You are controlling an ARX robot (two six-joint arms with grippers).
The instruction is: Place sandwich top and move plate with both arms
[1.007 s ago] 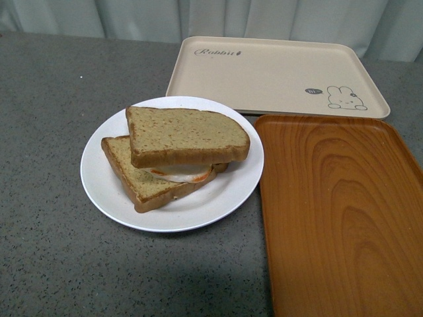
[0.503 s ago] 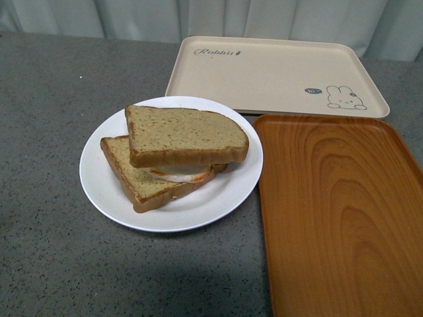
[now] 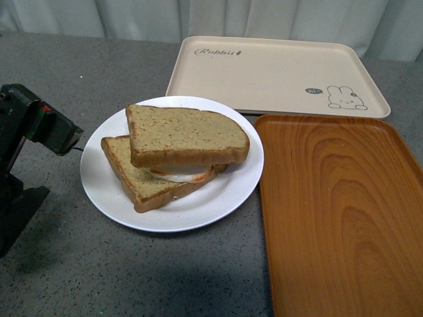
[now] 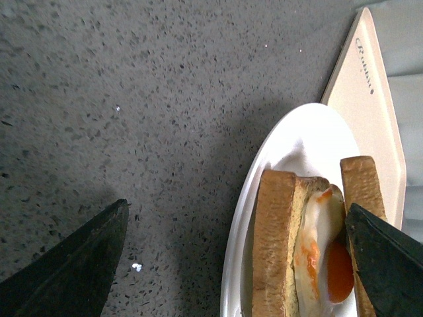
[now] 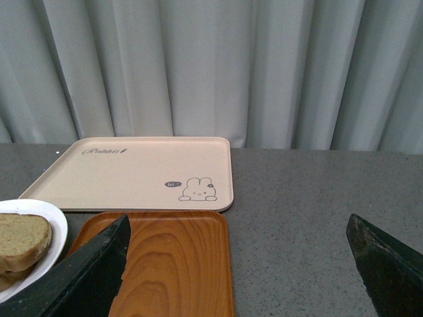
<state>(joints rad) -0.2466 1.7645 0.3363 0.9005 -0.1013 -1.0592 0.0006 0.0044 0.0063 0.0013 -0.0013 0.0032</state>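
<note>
Front view: the left arm [image 3: 26, 132] stands at the tabletop's [image 3: 66, 264] left edge, near the plate [image 3: 106, 191], where the sandwich top [image 3: 185, 135] lies on the egg slice [image 3: 132, 172]. Left wrist view: the left tool [image 4: 236, 208] gapes wide, the plate's rim between its fingers. Right wrist view: the right tool [image 5: 238, 221] spreads wide; a grey curtain [image 5: 198, 66] hangs behind the tabletop.

text: script word "Rabbit" [image 3: 218, 52] | stands on: beige tray [image 3: 277, 72], near its far left corner | second mark: small dark speech bubble [image 3: 312, 90] beside rabbit drawing [image 3: 345, 98], same tray | bubble letters: too small to read
</note>
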